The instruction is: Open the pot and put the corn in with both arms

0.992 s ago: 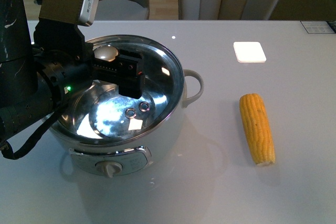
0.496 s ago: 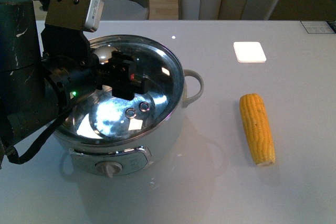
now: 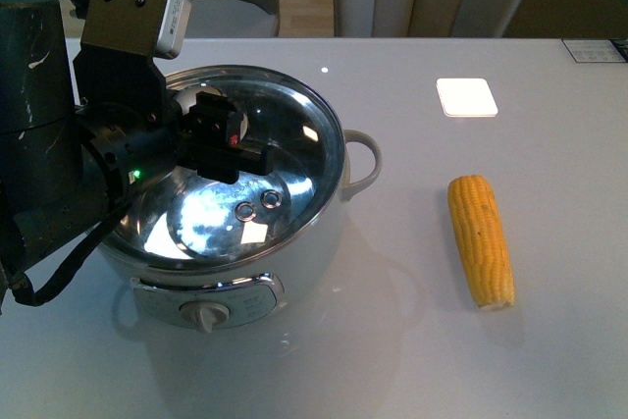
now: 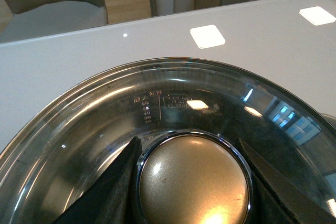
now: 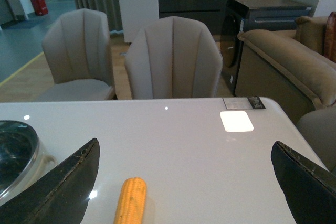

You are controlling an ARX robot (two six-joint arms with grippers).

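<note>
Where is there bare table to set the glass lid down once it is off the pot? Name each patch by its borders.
Free: the strip between pot and corn; the near edge of the table in front of both; the area right of the corn and white tile. Crowded: the left, where the left arm reaches over the lid.

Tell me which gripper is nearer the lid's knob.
Left. The left gripper flanks the knob on the lid; the right gripper hangs above the table on the corn's side, well off the pot.
</note>
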